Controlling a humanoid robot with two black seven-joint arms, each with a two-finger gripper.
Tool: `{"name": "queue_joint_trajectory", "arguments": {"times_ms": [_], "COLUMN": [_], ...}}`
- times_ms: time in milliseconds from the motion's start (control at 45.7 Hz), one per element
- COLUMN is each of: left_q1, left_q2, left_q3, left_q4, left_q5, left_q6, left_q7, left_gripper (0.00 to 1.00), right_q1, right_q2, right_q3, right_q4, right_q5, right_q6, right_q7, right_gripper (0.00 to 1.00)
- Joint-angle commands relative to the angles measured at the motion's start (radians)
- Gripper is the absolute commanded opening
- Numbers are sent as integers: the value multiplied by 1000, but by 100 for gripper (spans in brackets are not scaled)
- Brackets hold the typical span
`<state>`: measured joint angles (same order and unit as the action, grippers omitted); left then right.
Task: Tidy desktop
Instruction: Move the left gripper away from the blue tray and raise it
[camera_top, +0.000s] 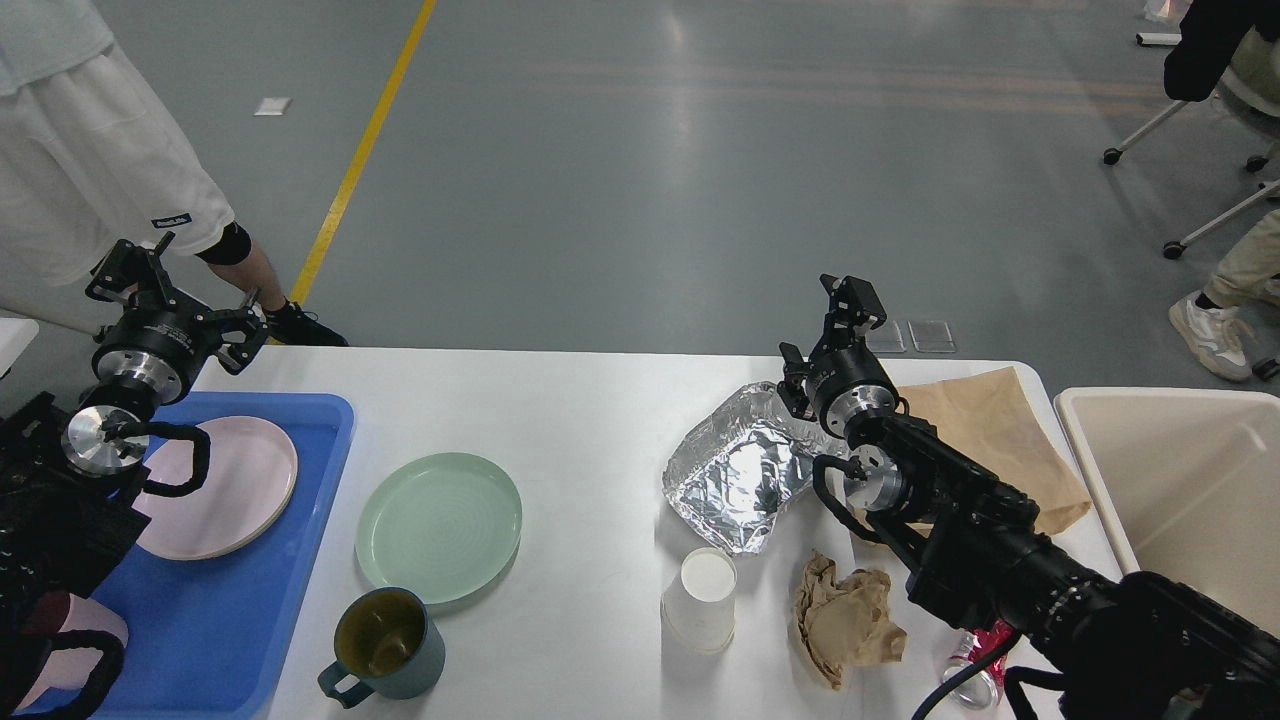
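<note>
Head view: tidying of the desktop (590, 420) was partly done.
One pink plate (225, 485) lay in the blue tray (300, 600) at left; green plate (440, 525), mug (385, 640), foil (740, 470) and paper cup (700, 595) remained. Left gripper (170, 290) and right gripper (825, 335) hovered spread, empty.

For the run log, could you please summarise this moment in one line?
left claw: open, over blue tray | right claw: open, above foil | desktop: green plate, mug, paper cup uncleared

I see crinkled, shiny foil (745, 470) on the matt white desktop (590, 420). The brown paper (845, 620) is crumpled; the blue tray (215, 620) looks like smooth plastic.
</note>
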<state>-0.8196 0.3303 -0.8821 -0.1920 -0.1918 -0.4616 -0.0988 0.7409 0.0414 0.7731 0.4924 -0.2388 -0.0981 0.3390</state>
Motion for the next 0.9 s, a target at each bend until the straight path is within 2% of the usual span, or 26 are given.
{"name": "queue_joint_trajectory", "arguments": {"times_ms": [0,306,547,700,787,875], "left_q1": [2,7,7,13,2,-35], "left_q2": [-7,1,-1,36,72,130], "left_q3": [0,0,8,11,78,217], "left_q4": [0,0,-3,-3,-6,-3], "left_q5": [0,-1,0,5,5,5], "left_q6": [3,3,1,-66,-110,-120], "left_q7": [2,-15,-4,2,4,4], "left_gripper": [96,96,96,96,96,96], "right_q1": [0,0,0,0,0,0], "right_q2": [0,0,0,0,0,0], "right_q3": [0,0,0,0,0,0], "right_q4": [0,0,0,0,0,0], "right_q5": [1,0,1,1,1,1], "right_q6": [0,0,1,0,0,0], "right_q7": [0,0,0,0,0,0], "right_gripper": [100,100,100,100,100,100]}}
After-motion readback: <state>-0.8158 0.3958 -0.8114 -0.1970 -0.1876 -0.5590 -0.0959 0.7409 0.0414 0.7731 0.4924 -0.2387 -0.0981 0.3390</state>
